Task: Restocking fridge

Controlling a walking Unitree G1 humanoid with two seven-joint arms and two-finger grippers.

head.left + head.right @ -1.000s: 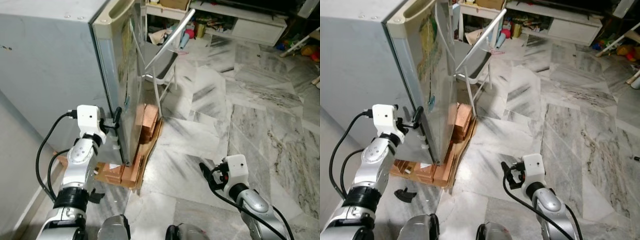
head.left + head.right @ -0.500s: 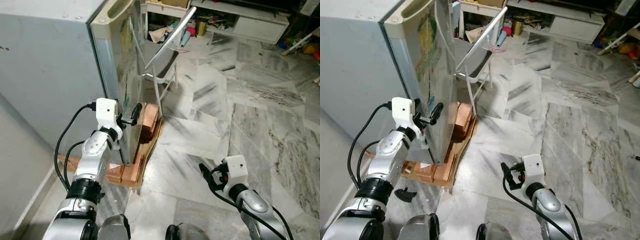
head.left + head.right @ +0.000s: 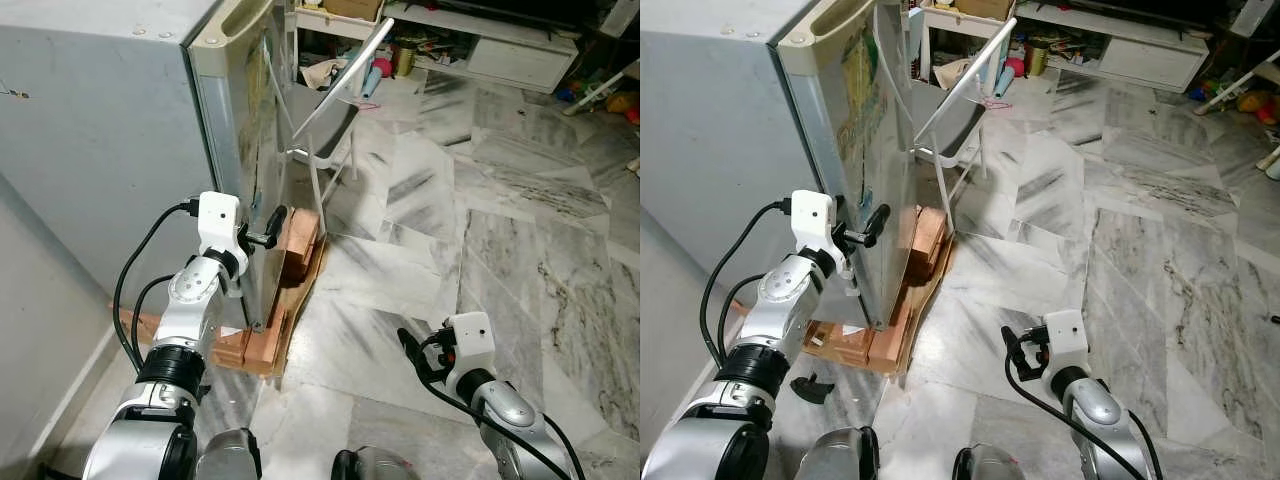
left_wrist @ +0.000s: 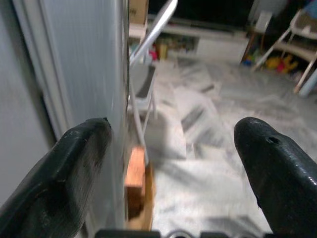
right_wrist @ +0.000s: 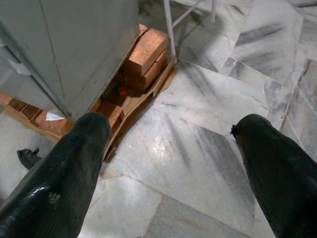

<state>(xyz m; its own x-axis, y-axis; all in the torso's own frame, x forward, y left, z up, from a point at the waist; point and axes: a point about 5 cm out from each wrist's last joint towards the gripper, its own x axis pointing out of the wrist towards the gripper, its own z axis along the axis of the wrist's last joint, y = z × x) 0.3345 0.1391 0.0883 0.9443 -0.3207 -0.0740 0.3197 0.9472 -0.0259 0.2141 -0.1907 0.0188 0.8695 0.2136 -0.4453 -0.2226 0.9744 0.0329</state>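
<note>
The left gripper, fingers spread wide, was raised beside the fridge door edge. The right gripper hung low, wide apart, well clear of it.

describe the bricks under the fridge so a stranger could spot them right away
Find the tall grey fridge on the marble floor. At its base, on flattened cardboard, sit the orange-brown bricks; they are the only warm-coloured blocks there, beside a white metal chair.

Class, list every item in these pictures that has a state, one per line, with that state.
Grey metal fridge: door shut, raised on bricks.
Orange bricks: stacked under the fridge.
Left gripper: open, at the fridge door edge.
Right gripper: open, low over the marble floor.
</note>
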